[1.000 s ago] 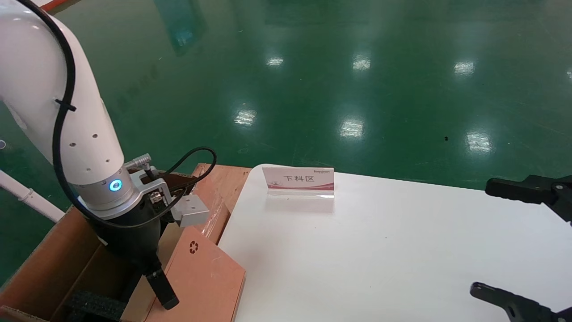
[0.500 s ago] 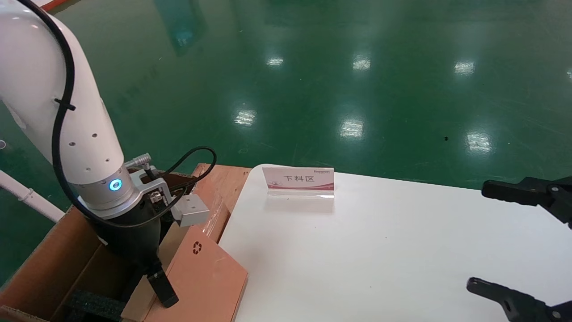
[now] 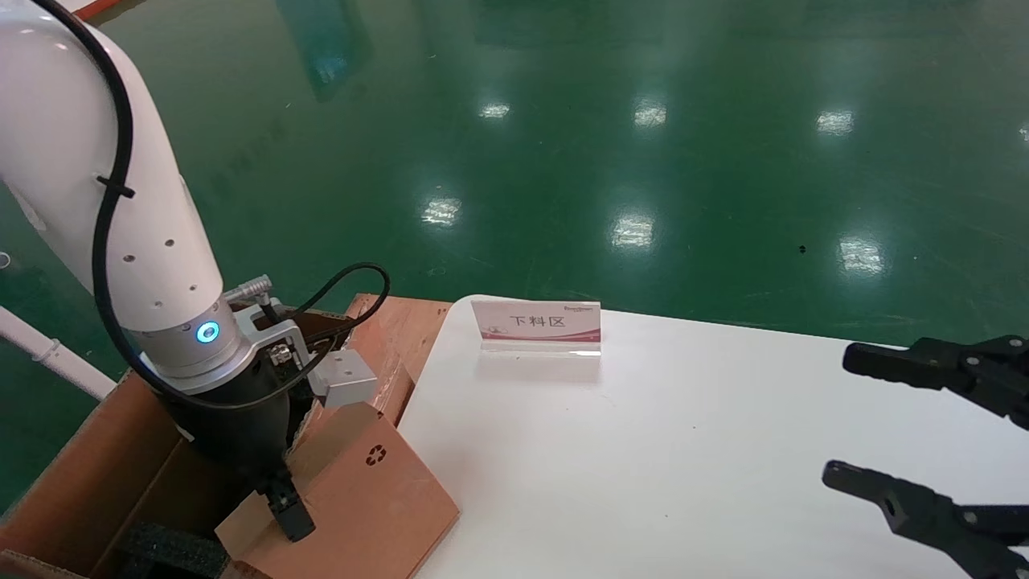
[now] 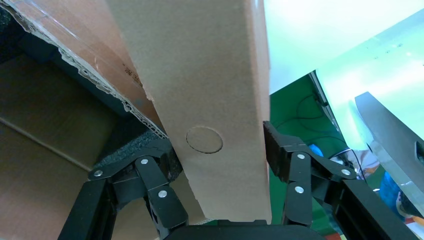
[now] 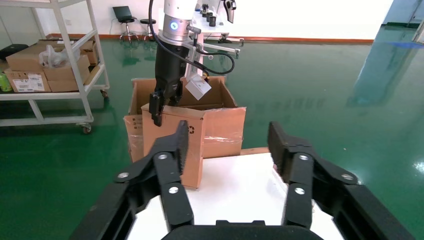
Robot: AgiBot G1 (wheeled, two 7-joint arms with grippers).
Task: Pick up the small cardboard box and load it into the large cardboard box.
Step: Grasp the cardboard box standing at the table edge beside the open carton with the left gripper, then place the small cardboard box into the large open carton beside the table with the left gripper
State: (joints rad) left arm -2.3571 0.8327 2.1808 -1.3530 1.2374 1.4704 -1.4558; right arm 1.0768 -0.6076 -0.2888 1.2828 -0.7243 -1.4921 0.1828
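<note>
**Small box turns by the carton mouth**

Since a second ago, your small cardboard box (image 3: 354,498) has turned and shifted slightly toward the table, its recycling-symbol corner now a little further right, while your right gripper (image 3: 892,430) has crept inward over the white table (image 3: 683,450).

Nearest you, the left gripper (image 4: 217,150) is clamped on the small cardboard box's narrow sides, one finger (image 3: 285,507) showing dark against the brown face. The box still rests, turned at an angle, its lower part over the large cardboard box (image 3: 104,466) and its upper corner overhanging the table edge; it is not yet inside.

Expect to swing it back left and lower it onto the black foam (image 3: 173,551), clear of the taped flap (image 3: 394,354).

Further out, your right gripper waits spread wide and empty. Beyond it stands the placard (image 3: 537,326), then green floor (image 3: 603,145).
</note>
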